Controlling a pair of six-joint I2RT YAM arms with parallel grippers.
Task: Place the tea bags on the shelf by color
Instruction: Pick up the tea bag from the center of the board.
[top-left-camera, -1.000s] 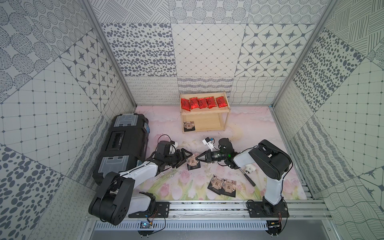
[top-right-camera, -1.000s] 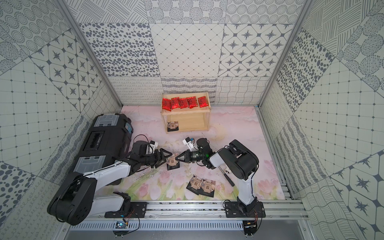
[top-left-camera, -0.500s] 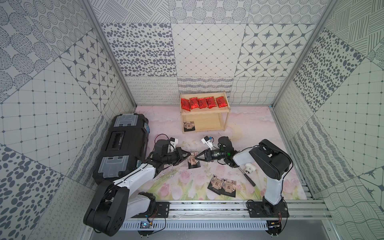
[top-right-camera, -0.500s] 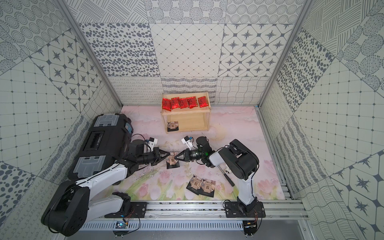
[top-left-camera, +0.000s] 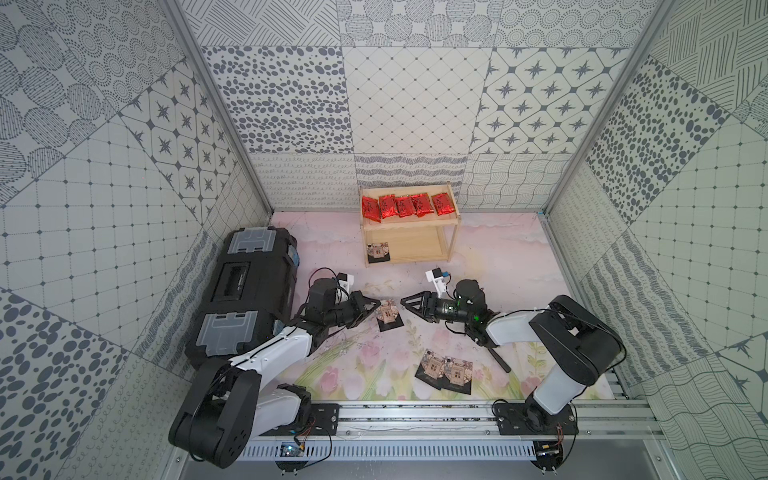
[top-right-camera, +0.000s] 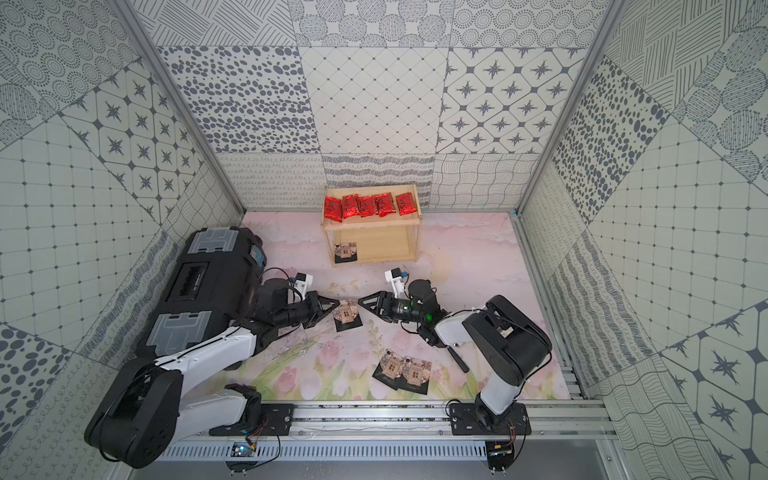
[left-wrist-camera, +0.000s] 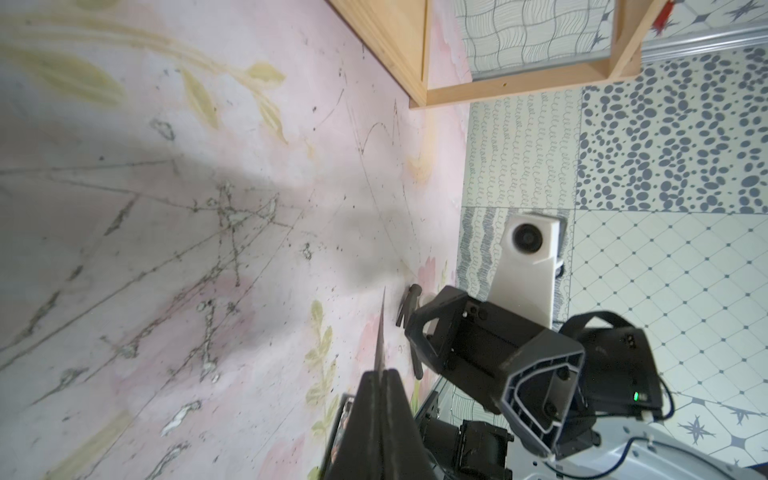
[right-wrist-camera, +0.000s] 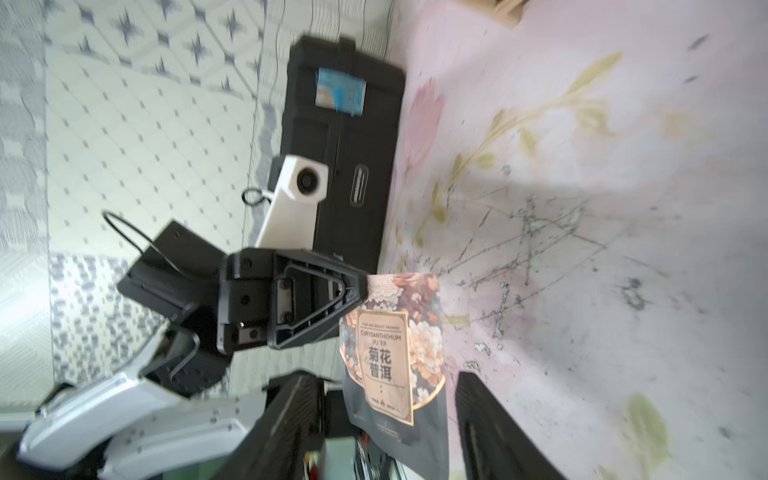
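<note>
Looking down in both top views, I see my left hand (top-left-camera: 375, 309) clamped on the upper corner of a chrysanthemum pu'er sachet (top-left-camera: 388, 319). The sachet is a dark flat square with a tan label, held upright over the middle of the pink floral worktop (top-left-camera: 498, 249). Its lower edge is up in the air, well clear of the surface. From the left wrist camera the sachet shows edge-on, a thin blade sticking out of the closed fingers (left-wrist-camera: 376, 399). My right hand (top-left-camera: 405, 302) faces the left one from the opposite side, just beside the sachet, with its jaws spread wide. In the right wrist view its fingers (right-wrist-camera: 482, 415) stand on either side of the end of the packet away from the grip. Neither presses on it as far as I can see, so only the left hand carries it. The shelf (top-left-camera: 415, 249) stands against the back wall, well apart from both hands. Five red foil packets (top-left-camera: 399, 206) lie in a row on its top tier, the middle ones overlapping. A lone dark sachet (top-left-camera: 378, 252) lies on the lower tier at the end nearest the black toolbox (top-left-camera: 249, 286), which rests along the worktop's edge beside my left arm. A pair of dark sachets (top-left-camera: 434, 368) lies flat on the worktop near the base of my right arm, the two touching each other.
</note>
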